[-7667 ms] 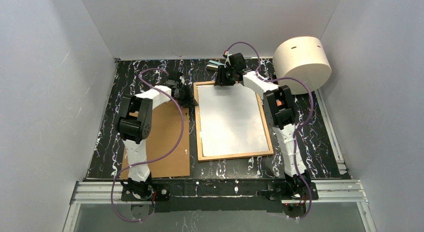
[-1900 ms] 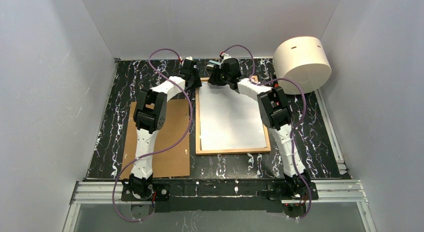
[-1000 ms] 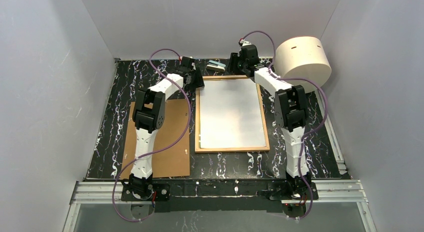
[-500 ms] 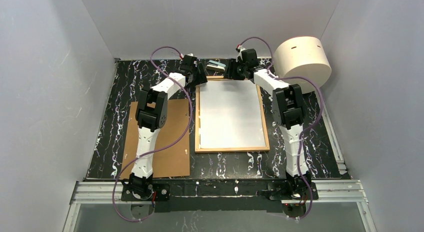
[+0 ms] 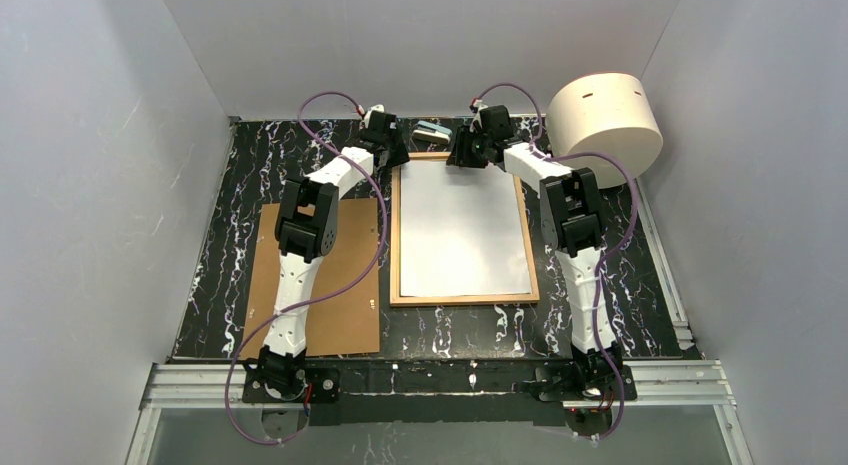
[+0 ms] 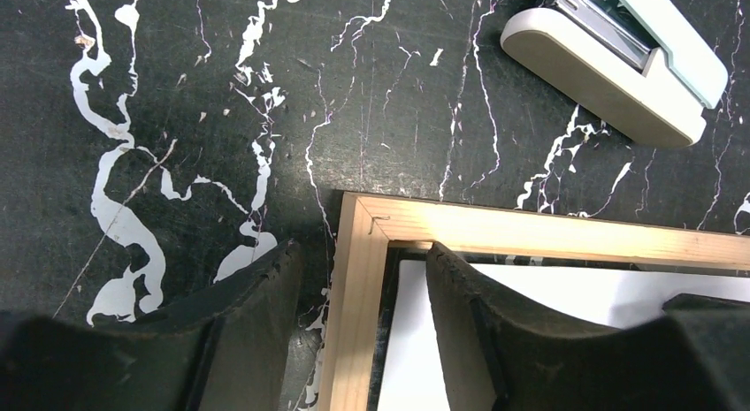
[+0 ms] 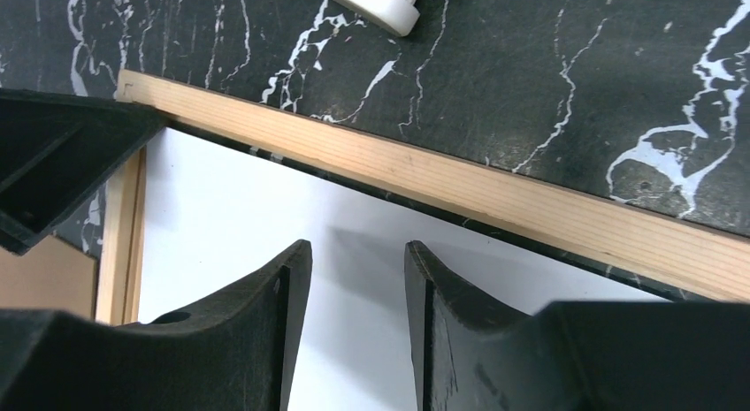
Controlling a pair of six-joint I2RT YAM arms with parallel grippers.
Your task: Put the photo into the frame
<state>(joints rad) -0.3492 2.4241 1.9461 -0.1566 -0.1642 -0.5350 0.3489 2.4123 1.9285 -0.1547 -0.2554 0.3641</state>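
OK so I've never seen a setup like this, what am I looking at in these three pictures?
Two robot arms are bolted to a table. The wide picture looks down from above; each close-up comes from a wrist camera. A wooden frame lies there with the photo inside, white back up, brown cardboard beside it, a stapler beyond. The left hand straddles the frame's rail near a corner; the right hand is over the photo. Both are open, holding nothing.

I see pale, grainy wood on the frame [image 6: 531,234], matt white paper on the photo [image 5: 460,230], a scratched black marbled table [image 6: 177,75] and a smooth plastic stapler [image 6: 610,66].
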